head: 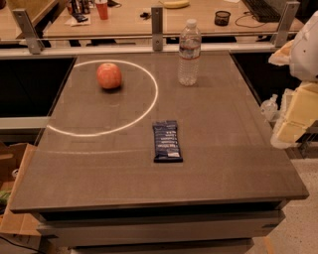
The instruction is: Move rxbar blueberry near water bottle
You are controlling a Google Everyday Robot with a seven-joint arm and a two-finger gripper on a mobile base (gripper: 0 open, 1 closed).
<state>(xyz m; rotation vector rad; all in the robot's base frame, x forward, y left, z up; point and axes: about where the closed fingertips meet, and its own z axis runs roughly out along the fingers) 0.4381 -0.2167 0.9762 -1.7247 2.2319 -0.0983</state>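
Camera view, items as found.

Table (99, 178): brown speckled top, with a pale ring of light (149, 106) lying over its far left part.

Rxbar blueberry (167, 141): lies flat near the middle of the table, its long side running away from me. The dark blue wrapper has its white lettering facing up. It sits just outside the ring's near right arc, and nothing touches it.

Water bottle (189, 52): upright near the far edge with its white cap on. It stands beyond the bar, slightly to the right and well apart from it.

Apple (109, 75): red-orange, inside the ring at the far left, well apart from both bottle and bar.

Gripper (294, 119): pale yellow blocky piece at the right edge of the view, off the table's right side and well apart from the bar. Whether it stands open or closed I cannot tell.

Small clear bottle (269, 106): just beside the gripper, past the table's right edge.

Cardboard box (15, 198): on the floor, lower left.

Far desk (129, 22): holds a banana (175, 4), a red cup (102, 9) and a small black cup (222, 18).
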